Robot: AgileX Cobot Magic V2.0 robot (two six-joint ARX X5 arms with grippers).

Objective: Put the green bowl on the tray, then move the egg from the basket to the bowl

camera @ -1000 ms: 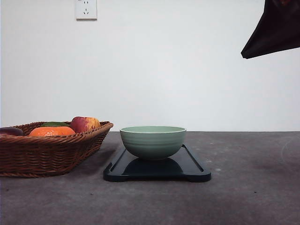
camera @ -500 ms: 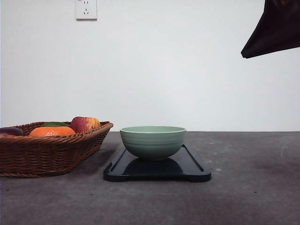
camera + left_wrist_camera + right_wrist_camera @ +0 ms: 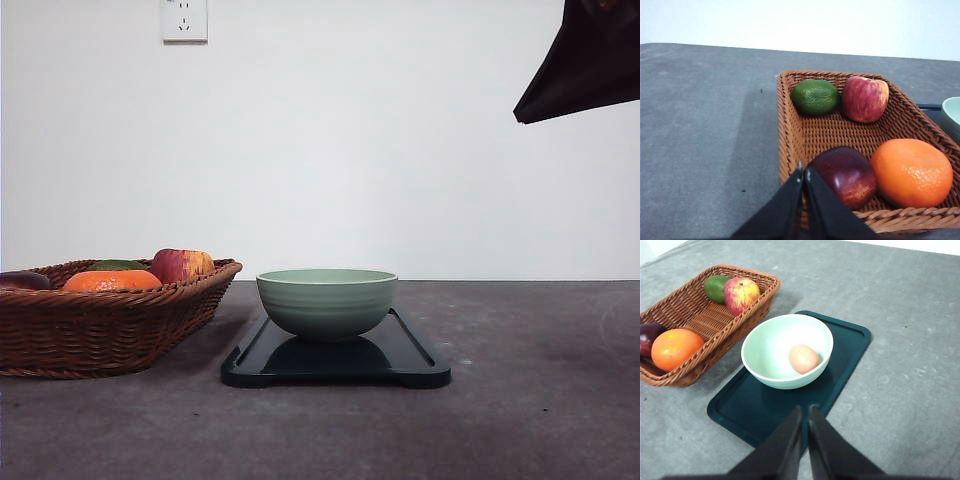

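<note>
Sage-green, the green bowl sits unmoved on the tray, the egg at its 3 o'clock side; nothing has shifted, so the task looks finished. Both claws, left gripper and right gripper, seem clenched empty.

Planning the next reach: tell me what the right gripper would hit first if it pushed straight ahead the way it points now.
Most likely the tray, on its bare near end just before the green bowl holding the egg. The right gripper is shut and aimed down at it; depth is uncertain.
</note>
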